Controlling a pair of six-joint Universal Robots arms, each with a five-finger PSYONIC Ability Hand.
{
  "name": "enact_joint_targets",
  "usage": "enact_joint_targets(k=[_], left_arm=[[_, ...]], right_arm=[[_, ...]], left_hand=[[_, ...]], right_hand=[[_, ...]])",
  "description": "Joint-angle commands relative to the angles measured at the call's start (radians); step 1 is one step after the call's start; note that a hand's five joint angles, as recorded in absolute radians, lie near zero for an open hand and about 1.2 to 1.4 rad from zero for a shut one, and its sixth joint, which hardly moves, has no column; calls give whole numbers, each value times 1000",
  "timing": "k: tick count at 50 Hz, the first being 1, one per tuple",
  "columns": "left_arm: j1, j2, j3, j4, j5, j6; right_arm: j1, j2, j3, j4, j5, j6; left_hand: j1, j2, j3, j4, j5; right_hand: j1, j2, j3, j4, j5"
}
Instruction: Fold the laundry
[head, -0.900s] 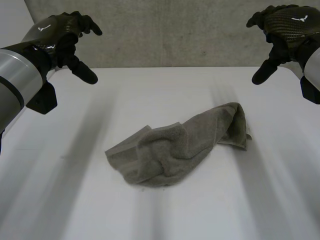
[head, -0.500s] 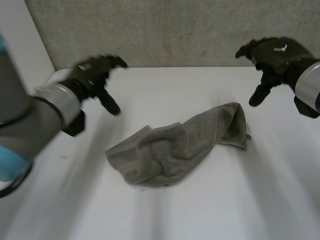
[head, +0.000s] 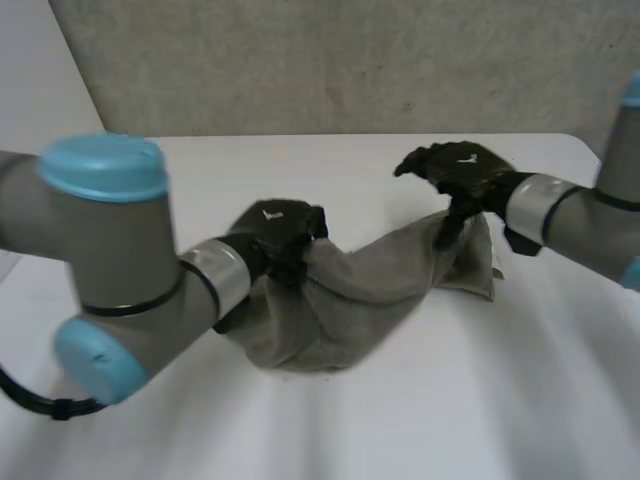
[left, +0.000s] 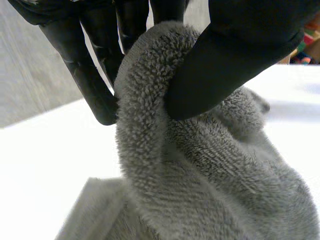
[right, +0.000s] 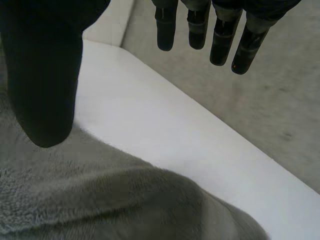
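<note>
A white table (head: 400, 420) stands before a grey speckled wall (head: 350, 60).

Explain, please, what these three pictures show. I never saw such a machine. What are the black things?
This is a robot with two arms, each ending in a black mechanical hand. One picture looks down from a camera between the arms; the other two come from cameras on the wrists. On the white table lies a crumpled grey towel. The left hand pinches a fold of the towel between thumb and fingers. The right hand is open at the towel's other end, fingers straight, holding nothing.
</note>
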Motion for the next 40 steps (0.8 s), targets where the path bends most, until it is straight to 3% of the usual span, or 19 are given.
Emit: enact_joint_targets(k=[1,3,6,8,9,11,12,13,14,16,17,19,23,29,32,34,40], left_arm=[[7,324,-204,-11,4,73],[5,353,-227,-11,4,119],[7,381,-264,-5,1,220],[7,381,-272,-5,1,267],[10,375,-266,-1,-2,303],[17,367,-254,5,-5,335],[31,349,-223,17,-8,363],[31,348,-223,17,-8,363],[51,314,-168,32,-14,385],[74,269,-89,46,-25,402],[97,225,6,58,-47,412],[115,179,123,71,-86,420],[126,85,459,120,-224,411],[108,86,497,132,-247,368],[70,115,365,129,-243,330],[7,161,162,144,-243,327],[-29,171,-139,184,-246,327]], right_arm=[[101,228,-214,120,-113,-7],[158,294,-257,178,-200,-13],[192,322,-279,202,-220,-27],[242,356,-329,215,-201,-71],[242,356,-329,215,-200,-71],[252,360,-438,199,-98,-134],[252,360,-438,199,-98,-134],[252,353,-542,162,6,-154],[252,353,-543,162,7,-154],[255,309,-711,3,240,-148],[255,308,-711,2,241,-148],[250,186,-705,-218,368,-121],[250,54,-559,-390,370,-104],[255,-104,-181,-486,288,-102],[265,-112,-26,-467,270,-111],[265,-112,40,-450,269,-116],[256,-98,252,-348,263,-172]], left_hand=[[230,197,199,198,206],[230,197,199,198,206],[230,197,199,198,206],[230,197,199,198,206],[230,197,199,198,206],[230,197,199,198,206],[230,197,199,198,206],[230,197,199,198,206],[230,197,199,198,206],[230,197,199,198,206],[230,197,199,198,206],[230,197,199,198,206],[230,197,199,198,206],[230,197,199,198,206],[230,197,199,198,206],[230,197,199,198,206],[230,197,199,198,206]], right_hand=[[-22,-39,-30,-51,-57],[-22,-39,-30,-51,-57],[-22,-39,-30,-51,-57],[338,321,330,309,303],[340,323,332,311,306],[1079,1062,1071,1050,1045],[1083,1066,1075,1054,1049],[1198,1181,1190,1169,1164],[1199,1183,1191,1171,1165],[1199,1183,1191,1171,1165],[1199,1183,1191,1171,1165],[1199,1183,1191,1171,1165],[1199,1183,1191,1171,1165],[1199,1183,1191,1171,1165],[1199,1183,1191,1171,1165],[1199,1183,1191,1171,1165],[1199,1183,1191,1171,1165]])
